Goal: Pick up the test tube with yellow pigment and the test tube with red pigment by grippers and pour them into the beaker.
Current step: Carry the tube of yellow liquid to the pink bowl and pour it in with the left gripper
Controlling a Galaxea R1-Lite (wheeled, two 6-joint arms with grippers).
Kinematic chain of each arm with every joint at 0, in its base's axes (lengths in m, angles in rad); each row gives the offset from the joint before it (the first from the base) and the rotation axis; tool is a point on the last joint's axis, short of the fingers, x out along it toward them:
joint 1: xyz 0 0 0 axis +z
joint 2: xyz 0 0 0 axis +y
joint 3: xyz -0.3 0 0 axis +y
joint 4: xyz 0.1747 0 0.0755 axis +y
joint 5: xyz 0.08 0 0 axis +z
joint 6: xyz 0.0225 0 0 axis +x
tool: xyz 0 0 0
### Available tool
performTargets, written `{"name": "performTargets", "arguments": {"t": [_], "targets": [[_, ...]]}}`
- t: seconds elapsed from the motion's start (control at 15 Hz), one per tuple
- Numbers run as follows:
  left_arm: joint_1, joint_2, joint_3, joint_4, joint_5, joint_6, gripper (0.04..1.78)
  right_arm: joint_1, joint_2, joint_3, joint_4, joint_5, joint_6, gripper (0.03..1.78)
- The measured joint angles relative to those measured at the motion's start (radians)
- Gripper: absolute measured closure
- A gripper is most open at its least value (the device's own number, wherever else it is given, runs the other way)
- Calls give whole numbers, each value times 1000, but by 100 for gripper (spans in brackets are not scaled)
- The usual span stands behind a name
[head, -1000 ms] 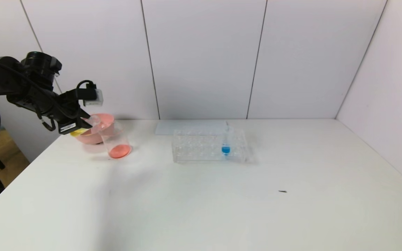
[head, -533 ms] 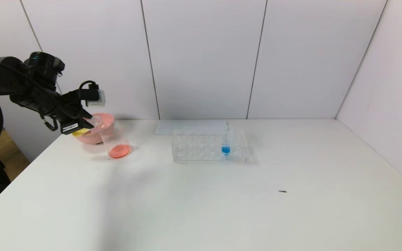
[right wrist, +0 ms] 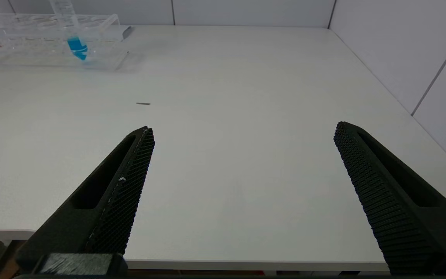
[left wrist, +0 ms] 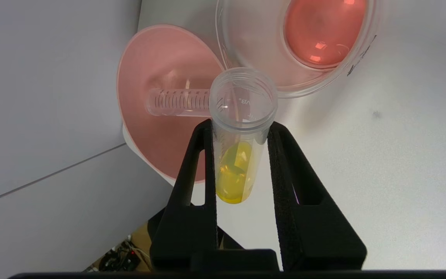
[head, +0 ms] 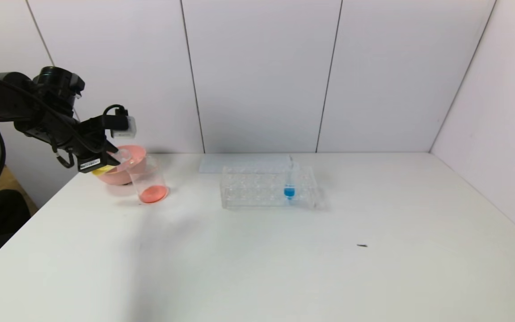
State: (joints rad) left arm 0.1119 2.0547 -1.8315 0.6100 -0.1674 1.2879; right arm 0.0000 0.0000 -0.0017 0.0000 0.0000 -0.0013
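While the left gripper [left wrist: 239, 128] hangs over the table's [head: 257, 250] far-left corner, its two fingers [left wrist: 199, 155] are clamped on the yellow tube [left wrist: 238, 143], pressing its sides just below the rim. Tube is tipped w/ its open mouth toward the beaker [head: 148, 179], mouth close to the beaker rim; yellow liquid sits pooled at the closed end, back between the fingers. In head view the tube [head: 112, 161] shows as a yellow patch under the left gripper [head: 105, 158].

Beaker stands upright on the table just in front of the pink bowl [head: 125, 158] and holds a shallow red-orange layer at the bottom. From the left wrist, beaker [left wrist: 296, 42] and bowl [left wrist: 161, 104] are side by side, and an empty clear graduated tube [left wrist: 178, 102] lies on its side in the bowl.

Clear rack [head: 268, 187] sits mid-table, well apart from the beaker, w/ a blue tube [head: 289, 181] upright in it.

Right gripper [right wrist: 244, 133] is out of the head view; its own cam shows it well above the table's near edge, fingers spread wide, holding nothing
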Motion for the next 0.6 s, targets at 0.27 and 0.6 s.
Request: {"name": "performTargets", "arguments": {"t": [0.27, 0.6], "targets": [[-5, 5, -10, 22, 26, 16, 138, 0, 0, 0, 0, 0, 0, 11], [-26, 10, -36, 58, 66, 36, 138, 0, 0, 0, 0, 0, 0, 11]]}}
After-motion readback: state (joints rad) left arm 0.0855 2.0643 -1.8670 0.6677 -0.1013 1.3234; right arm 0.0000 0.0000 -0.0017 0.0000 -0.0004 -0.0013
